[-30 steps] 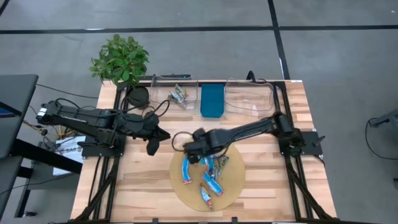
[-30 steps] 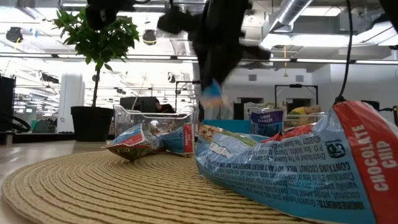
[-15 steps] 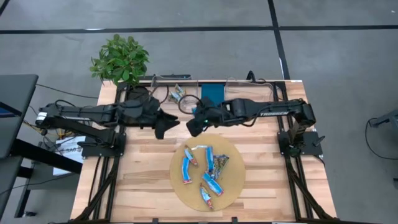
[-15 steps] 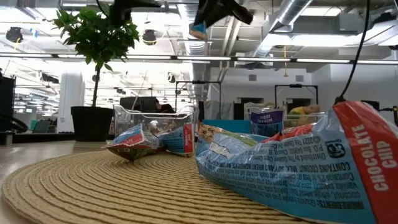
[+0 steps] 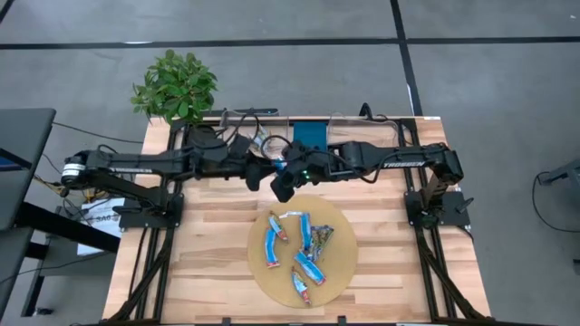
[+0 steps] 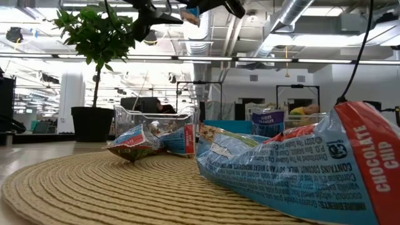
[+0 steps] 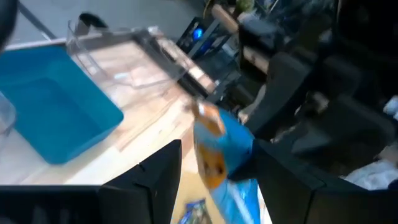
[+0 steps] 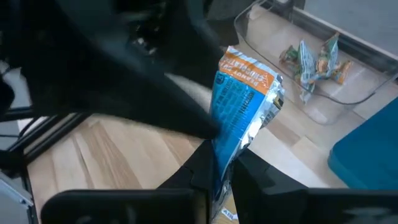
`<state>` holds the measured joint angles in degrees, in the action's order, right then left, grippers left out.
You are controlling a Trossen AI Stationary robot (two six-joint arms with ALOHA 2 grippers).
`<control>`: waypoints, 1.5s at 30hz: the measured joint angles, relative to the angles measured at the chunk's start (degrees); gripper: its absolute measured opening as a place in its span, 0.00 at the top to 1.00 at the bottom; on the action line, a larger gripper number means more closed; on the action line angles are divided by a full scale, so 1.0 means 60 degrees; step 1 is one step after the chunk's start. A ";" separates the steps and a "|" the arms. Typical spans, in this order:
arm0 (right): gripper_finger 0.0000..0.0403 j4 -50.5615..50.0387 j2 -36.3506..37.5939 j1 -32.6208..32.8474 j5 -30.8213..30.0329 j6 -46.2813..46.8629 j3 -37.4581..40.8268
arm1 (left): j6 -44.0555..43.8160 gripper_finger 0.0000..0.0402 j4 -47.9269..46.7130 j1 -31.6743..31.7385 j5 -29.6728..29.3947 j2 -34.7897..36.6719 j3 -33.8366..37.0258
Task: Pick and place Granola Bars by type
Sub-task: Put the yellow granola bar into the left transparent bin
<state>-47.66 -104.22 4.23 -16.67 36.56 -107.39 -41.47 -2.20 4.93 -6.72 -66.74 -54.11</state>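
Where both arms meet, the right gripper (image 8: 217, 177) pinches a granola bar (image 8: 244, 112) upright.

4 cameras: 1 overhead, 1 at table height, 1 on each wrist.

The high view looks straight down from well above the wooden table (image 5: 208, 272), taking in both arms and the round woven mat (image 5: 337, 263). The low view sits on that mat (image 6: 94, 187), very near the bars, facing level toward the potted plant (image 6: 100, 37) also seen from above (image 5: 177, 86). Each wrist view looks closely past its own fingers at 1 blue-wrapped bar (image 7: 221, 155) (image 8: 242, 106); both share the blue tray (image 7: 50, 118) (image 8: 370, 149).
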 joint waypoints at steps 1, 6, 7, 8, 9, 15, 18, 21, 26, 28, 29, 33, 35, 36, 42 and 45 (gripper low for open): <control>0.94 0.0019 0.0000 0.0006 0.0016 -0.0086 0.0000 | 0.0049 0.53 0.0081 0.0047 -0.0025 -0.0004 0.0000; 0.95 0.0036 0.0000 0.0087 0.0008 -0.0107 0.0000 | 0.0274 0.53 0.0166 0.0246 -0.0158 -0.0007 0.0000; 0.94 0.0040 0.0000 0.0091 0.0001 -0.0107 0.0000 | 0.0269 0.53 0.0159 0.0287 -0.0077 -0.0007 0.0000; 0.94 0.0049 0.0000 0.0089 0.0003 -0.0106 0.0000 | 0.0265 0.54 0.0157 0.0322 0.0021 -0.0007 0.0000; 0.94 0.0061 0.0000 0.0087 0.0004 -0.0104 0.0000 | 0.0265 0.54 0.0157 0.0356 0.0105 -0.0007 0.0000; 0.95 0.0110 -0.0004 0.0091 0.0004 -0.0103 0.0000 | 0.0286 0.70 0.0174 0.0367 0.0188 -0.0004 -0.0015; 0.95 0.0175 -0.0007 0.0087 -0.0016 -0.0103 0.0004 | 0.0294 0.81 0.0186 0.0367 0.0215 0.0002 -0.0018; 0.93 0.0204 -0.0011 0.0084 -0.0028 -0.0136 0.0007 | 0.0382 0.93 0.0186 0.0367 0.0178 0.0013 -0.0025; 0.89 0.0202 -0.0011 0.0005 -0.0021 -0.0185 0.0007 | 0.0555 0.96 0.0113 0.0367 0.0049 0.0014 -0.0025; 0.86 0.0179 -0.0011 -0.0061 -0.0080 -0.0322 0.0007 | 0.0725 0.96 -0.0019 0.0378 -0.0145 0.0011 -0.0025; 0.85 0.0106 -0.0011 -0.0091 -0.0202 -0.0414 0.0004 | 0.0840 0.96 -0.0171 0.0378 -0.0309 0.0007 -0.0022; 0.77 -0.0770 0.0104 -0.0168 -0.0623 -0.0602 0.0000 | 0.1361 0.97 -0.1049 0.0382 -0.1108 -0.0021 0.0007; 0.72 -0.1053 0.0175 -0.0168 -0.0745 -0.0612 -0.0013 | 0.1642 0.97 -0.1417 0.0387 -0.1622 -0.0015 0.0004; 0.71 -0.1155 0.0196 -0.0165 -0.0750 -0.0652 -0.0022 | 0.1784 0.98 -0.1621 0.0411 -0.1859 -0.0015 0.0004; 0.62 -0.1462 0.0423 0.0136 -0.1519 -0.1113 -0.0010 | 0.2470 0.98 -0.2369 0.1152 -0.3090 -0.0015 0.0004; 0.60 -0.1455 0.0531 0.0307 -0.2295 -0.1197 -0.0014 | 0.2940 0.98 -0.2297 0.1797 -0.3261 -0.0015 0.0004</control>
<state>-56.39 -101.04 6.07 -30.44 29.38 -107.48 -23.82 -15.98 15.72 -26.28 -66.83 -54.08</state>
